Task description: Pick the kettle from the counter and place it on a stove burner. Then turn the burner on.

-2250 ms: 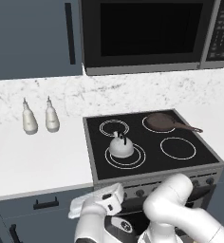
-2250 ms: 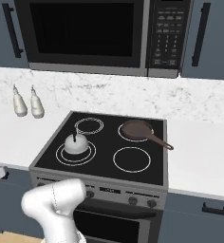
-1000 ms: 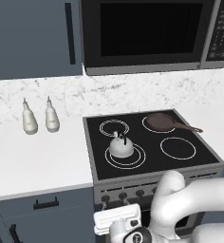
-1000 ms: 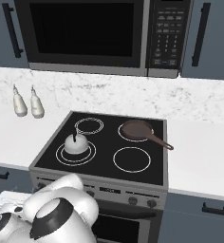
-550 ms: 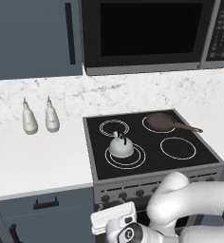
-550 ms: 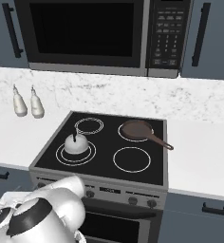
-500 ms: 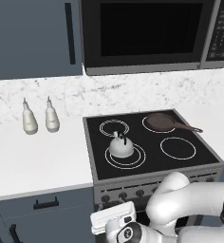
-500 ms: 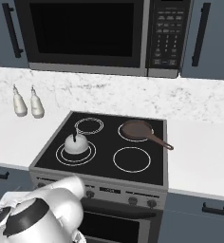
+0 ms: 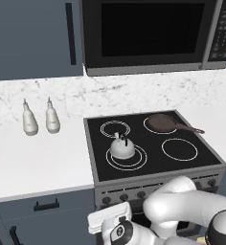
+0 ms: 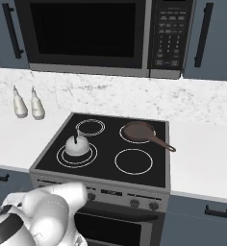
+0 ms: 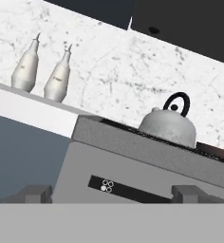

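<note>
**Kettle on the wide burner, gripper low before the stove front**

Below the cooktop's front edge, the robot's two-finger gripper (image 11: pixel 112 192) hangs in front of the stove's grey control panel (image 11: pixel 133 182), its two dark fingertips (image 11: pixel 35 193) spread as wide as they go, holding nothing and touching nothing. In the left base view the white hand (image 9: pixel 110 222) sits under the row of knobs, near the stove's front left corner.

The small squat pale grey kettle (image 9: pixel 122 148) with its thin black upright handle stands on the large double-ring stove burner (image 9: pixel 136 162) at the front left of the black glass cooktop (image 9: pixel 155 153). From the hand view the kettle (image 11: pixel 167 125) rises just behind the cooktop's front edge, upright, its handle loop on top. A brown frying pan (image 9: pixel 163 123) rests on the back right burner, its handle pointing toward the cooktop's right edge. The smaller double-ring circle (image 9: pixel 115 128) at the back left and the single-ring circle (image 9: pixel 179 149) at the front right are bare.

The flat white marble-veined counter (image 9: pixel 38 162) runs to both sides of the stove above blue-grey cabinet fronts (image 9: pixel 43 210). Two tall cream bottles (image 9: pixel 38 118) stand side by side near the counter's back edge, left of the stove, well apart from the kettle. A black microwave (image 9: pixel 148 33) hangs above the cooktop, flanked by dark blue upper cabinets (image 9: pixel 33 38).
</note>
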Tool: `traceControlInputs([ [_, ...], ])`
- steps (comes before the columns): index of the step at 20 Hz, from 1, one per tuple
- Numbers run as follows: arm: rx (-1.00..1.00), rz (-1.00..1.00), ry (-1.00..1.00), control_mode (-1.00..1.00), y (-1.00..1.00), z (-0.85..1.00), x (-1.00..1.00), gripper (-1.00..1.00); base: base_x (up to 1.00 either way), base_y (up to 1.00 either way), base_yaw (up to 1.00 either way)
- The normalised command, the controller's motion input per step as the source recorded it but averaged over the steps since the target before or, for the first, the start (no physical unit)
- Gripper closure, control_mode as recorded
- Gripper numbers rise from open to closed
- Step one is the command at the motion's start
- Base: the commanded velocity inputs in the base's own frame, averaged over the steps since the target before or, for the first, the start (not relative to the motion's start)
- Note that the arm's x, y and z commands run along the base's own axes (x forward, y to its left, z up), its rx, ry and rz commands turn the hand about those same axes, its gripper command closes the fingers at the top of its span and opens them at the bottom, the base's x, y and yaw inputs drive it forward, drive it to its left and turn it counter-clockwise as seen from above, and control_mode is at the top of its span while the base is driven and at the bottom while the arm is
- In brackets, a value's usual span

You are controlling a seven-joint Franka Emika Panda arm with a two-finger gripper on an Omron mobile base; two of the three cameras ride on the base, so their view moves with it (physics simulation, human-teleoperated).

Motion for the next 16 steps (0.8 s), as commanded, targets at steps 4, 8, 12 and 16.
traceControlInputs([
  [4,0.2,0.0,0.0,-1.0,-0.04,-0.32,0.24,-1.0,0.0,0.0,0.0],
  [8,0.28,0.0,0.0,-1.0,-0.17,-0.41,0.04,-1.0,0.0,0.0,0.0],
  [12,0.32,0.0,0.0,-1.0,-0.31,-0.32,0.0,-1.0,0.0,0.0,0.0],
  [16,0.12,0.0,0.01,-1.0,-0.08,-0.04,0.11,-1.0,0.0,0.0,0.0],
])
